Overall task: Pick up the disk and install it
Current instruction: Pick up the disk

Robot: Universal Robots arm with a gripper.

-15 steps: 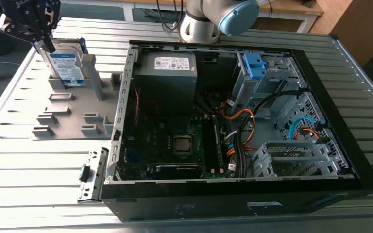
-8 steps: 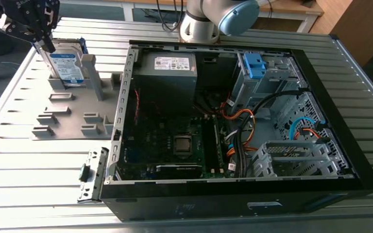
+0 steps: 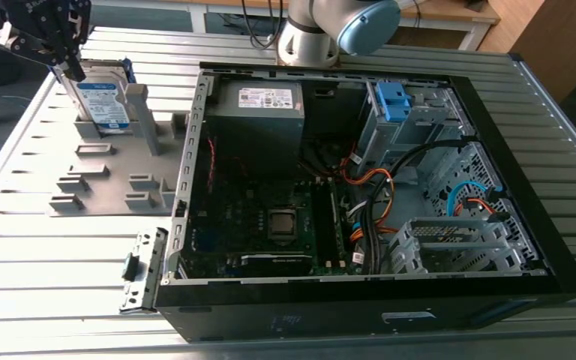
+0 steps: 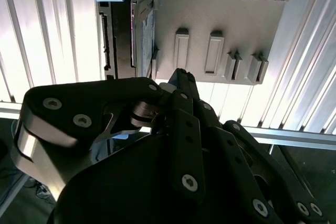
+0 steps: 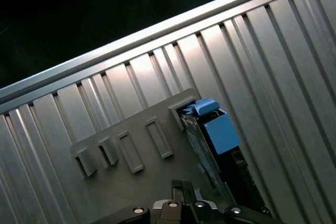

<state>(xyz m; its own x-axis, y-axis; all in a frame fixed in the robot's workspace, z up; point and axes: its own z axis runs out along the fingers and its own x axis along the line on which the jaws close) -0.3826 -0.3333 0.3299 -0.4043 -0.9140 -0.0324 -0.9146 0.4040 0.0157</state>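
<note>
The disk (image 3: 103, 101) stands upright in a grey holder (image 3: 108, 169) on the ribbed table (image 3: 48, 255), at the exterior view's left of the open computer case (image 3: 368, 304). The gripper (image 3: 66, 69) is at its top; the jaws are shut on nothing. The first wrist view shows dark floor (image 5: 79, 14) beyond.

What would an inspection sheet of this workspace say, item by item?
Surface: ribbed metal table carrying a grey slotted holder and an open computer case.
Job's things: the disk stands upright in the holder, not yet in the case.
Clutter: nothing seen.
Grippers: the hand is at the disk's upper end.
Cables: orange, black and blue cables inside the case.
Surroundings: wooden bench behind the table.
</note>
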